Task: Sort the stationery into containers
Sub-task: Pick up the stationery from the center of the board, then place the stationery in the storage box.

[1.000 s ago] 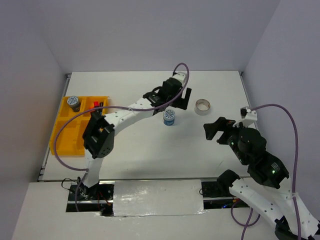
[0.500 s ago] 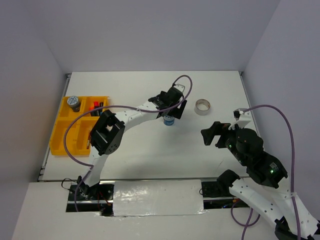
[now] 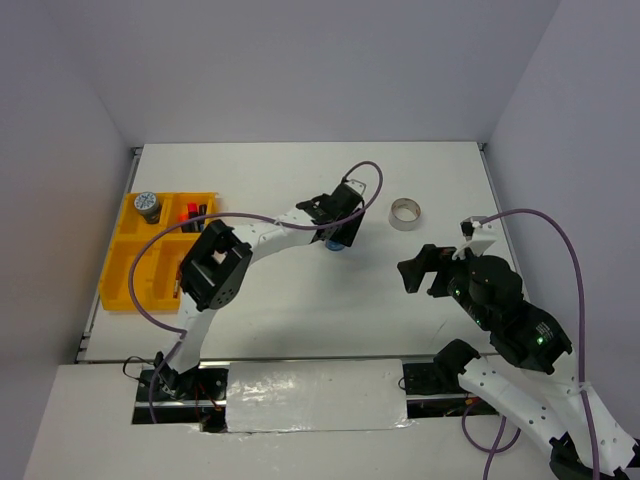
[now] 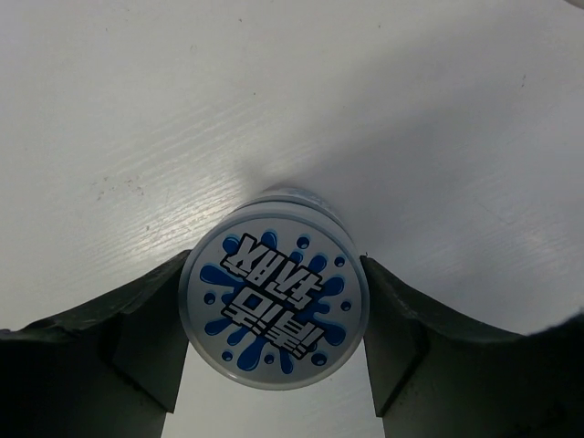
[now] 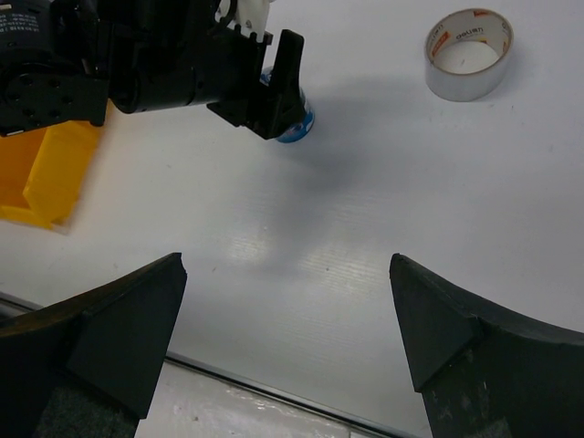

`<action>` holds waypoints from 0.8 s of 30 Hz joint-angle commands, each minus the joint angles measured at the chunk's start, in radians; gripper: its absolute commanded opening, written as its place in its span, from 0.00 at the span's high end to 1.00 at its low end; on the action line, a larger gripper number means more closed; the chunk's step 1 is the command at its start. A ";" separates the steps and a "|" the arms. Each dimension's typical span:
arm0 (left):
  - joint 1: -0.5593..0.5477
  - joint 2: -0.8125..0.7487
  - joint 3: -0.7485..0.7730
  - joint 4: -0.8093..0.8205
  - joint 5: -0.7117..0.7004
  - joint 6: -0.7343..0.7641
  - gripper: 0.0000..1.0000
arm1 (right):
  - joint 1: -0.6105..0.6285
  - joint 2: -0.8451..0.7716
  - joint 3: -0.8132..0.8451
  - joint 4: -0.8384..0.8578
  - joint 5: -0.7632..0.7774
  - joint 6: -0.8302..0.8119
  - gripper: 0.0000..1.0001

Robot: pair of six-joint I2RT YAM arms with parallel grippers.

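A round blue-white patterned roll [image 4: 274, 301] stands upright on the white table, and both pads of my left gripper [image 4: 274, 315] touch its sides. From above, the left gripper [image 3: 340, 232] covers most of this roll [image 3: 336, 245]. The right wrist view shows the same roll [image 5: 297, 128] under the left gripper [image 5: 274, 96]. My right gripper [image 3: 415, 268] hangs open over bare table to the right, its fingers [image 5: 137, 310] wide apart and empty. A silvery tape ring [image 3: 405, 213] lies at the back right. The yellow-orange tray [image 3: 130, 265] sits at the left edge.
In the tray's back-left compartment stands a second patterned roll [image 3: 147, 204]. Red and dark items [image 3: 190, 212] lie in the neighbouring compartment. The tape ring [image 5: 468, 53] lies beyond my right fingers. Grey walls close off the table on three sides.
My left gripper came down and toward the front over the roll, and its jaws closed in until they met the roll's sides. The right arm drifted slightly left, still open.
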 commanded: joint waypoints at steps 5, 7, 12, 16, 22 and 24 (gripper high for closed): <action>0.059 -0.256 0.010 -0.061 -0.123 0.011 1.00 | -0.003 0.008 -0.008 0.057 -0.017 -0.038 0.00; 0.153 -0.313 0.024 -0.158 -0.195 -0.019 1.00 | -0.003 0.017 -0.017 0.065 -0.031 -0.041 0.00; 0.531 -0.500 -0.025 -0.269 -0.174 -0.087 1.00 | -0.003 0.029 -0.045 0.112 -0.071 -0.041 0.00; 0.723 -0.572 -0.088 -0.257 -0.053 -0.035 0.99 | -0.005 0.043 -0.054 0.149 -0.094 -0.044 0.00; 0.990 -0.563 -0.171 -0.238 0.064 -0.055 1.00 | -0.003 0.058 -0.056 0.165 -0.137 -0.064 0.00; 1.019 -0.569 -0.191 -0.211 0.070 -0.056 1.00 | -0.003 0.057 -0.063 0.166 -0.148 -0.075 0.00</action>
